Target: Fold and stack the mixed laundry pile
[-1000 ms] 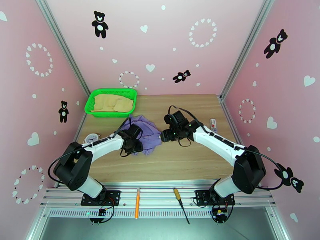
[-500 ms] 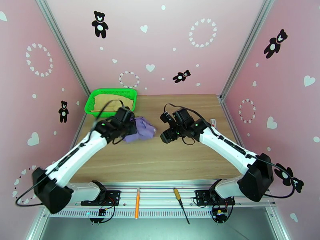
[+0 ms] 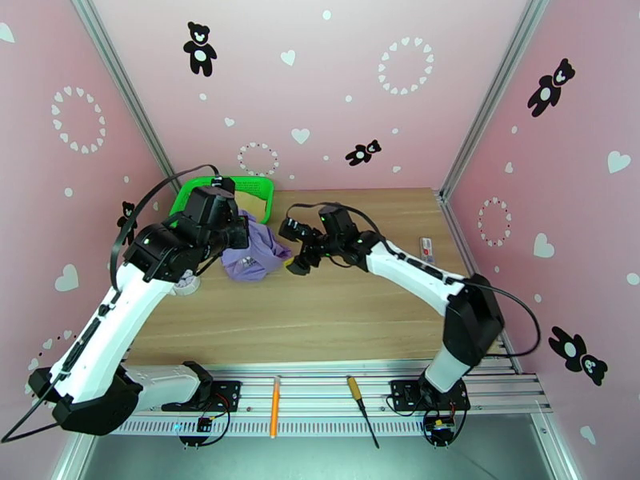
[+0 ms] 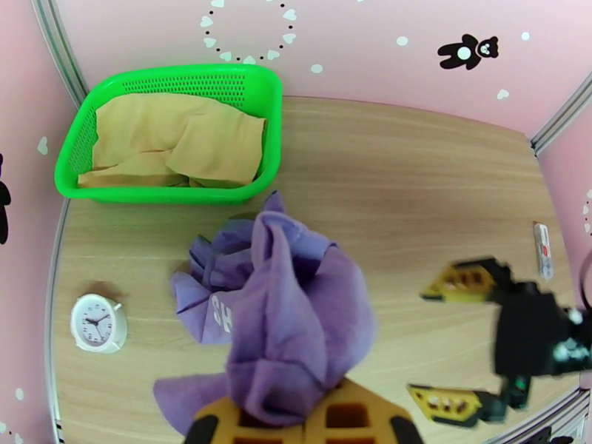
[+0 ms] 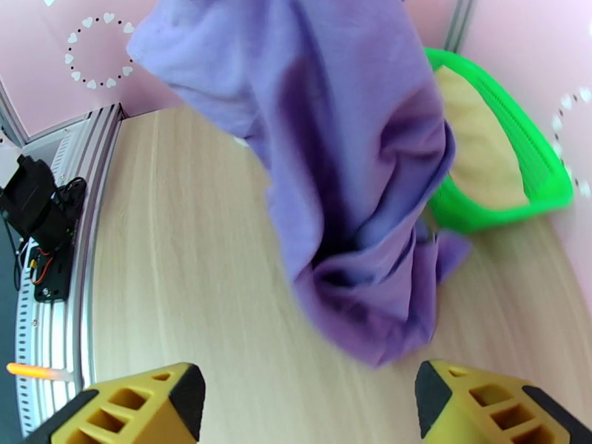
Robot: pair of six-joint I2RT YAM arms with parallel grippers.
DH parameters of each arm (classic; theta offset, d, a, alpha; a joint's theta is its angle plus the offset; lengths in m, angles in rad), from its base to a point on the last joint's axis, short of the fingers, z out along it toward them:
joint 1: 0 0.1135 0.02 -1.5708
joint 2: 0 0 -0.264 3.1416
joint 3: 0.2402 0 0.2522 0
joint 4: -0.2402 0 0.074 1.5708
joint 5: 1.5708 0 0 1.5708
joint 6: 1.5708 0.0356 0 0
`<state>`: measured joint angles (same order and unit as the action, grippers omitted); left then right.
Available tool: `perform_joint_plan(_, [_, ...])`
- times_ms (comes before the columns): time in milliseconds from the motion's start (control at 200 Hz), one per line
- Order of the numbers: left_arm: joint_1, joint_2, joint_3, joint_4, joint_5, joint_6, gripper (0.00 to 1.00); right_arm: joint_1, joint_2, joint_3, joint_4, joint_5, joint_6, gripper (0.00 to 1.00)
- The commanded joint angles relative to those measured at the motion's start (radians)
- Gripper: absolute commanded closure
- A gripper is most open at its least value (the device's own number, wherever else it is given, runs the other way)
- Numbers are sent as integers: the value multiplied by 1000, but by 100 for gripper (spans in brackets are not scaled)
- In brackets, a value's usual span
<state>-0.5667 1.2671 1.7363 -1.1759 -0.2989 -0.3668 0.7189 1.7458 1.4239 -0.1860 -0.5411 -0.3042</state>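
Lavender shirt [image 4: 296, 320]; crumpled, limp, pale-printed folds

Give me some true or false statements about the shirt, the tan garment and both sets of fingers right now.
1. The left fingers are shut on the purple shirt. True.
2. The right fingers grip the shirt too. False: they stand open, holding nothing.
3. The tan garment lies on the bare table. False: it lies in the green basket.
4. A white clock sits on the table. True.
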Motion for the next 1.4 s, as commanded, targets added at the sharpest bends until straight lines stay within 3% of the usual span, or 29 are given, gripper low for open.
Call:
perform_joint_plan(0, [-7,-25,86,-75,40,64,100,-2,46,99,59,-78,-30,20])
perform_joint_plan(110, [-7,-65,74,-143,61,61,100,-11,83,196,-25,-127,-94,20])
perform_joint_plan(250, [-7,-130,-57,-211,-30,-39,100,-24,221,433,-316,-237,-222,21])
perform_joint_plan(340, [-8,-168,-149,-207,-65,-88,100,-18,294,510,-403,-309,-227,23])
perform_joint_plan(515, [-7,-206,-200,-176,-98,-136,100,38,252,346,-263,-268,-93,22])
perform_joint_plan(641, [-7,-209,-187,-163,-114,-139,100,95,228,241,-143,-62,114,21])
perform_joint_plan(811, [-6,-196,-188,-143,-99,-136,100,139,225,142,-4,60,401,21])
perform_joint_plan(1096, [-7,-202,-195,-133,-92,-130,100,175,178,71,27,204,561,21])
perform_joint_plan(1316, [-7,-221,-199,-131,-94,-129,100,178,219,76,94,205,669,31])
perform_joint_plan(1396, [-7,-220,-202,-131,-94,-127,100,180,226,86,88,202,684,43])
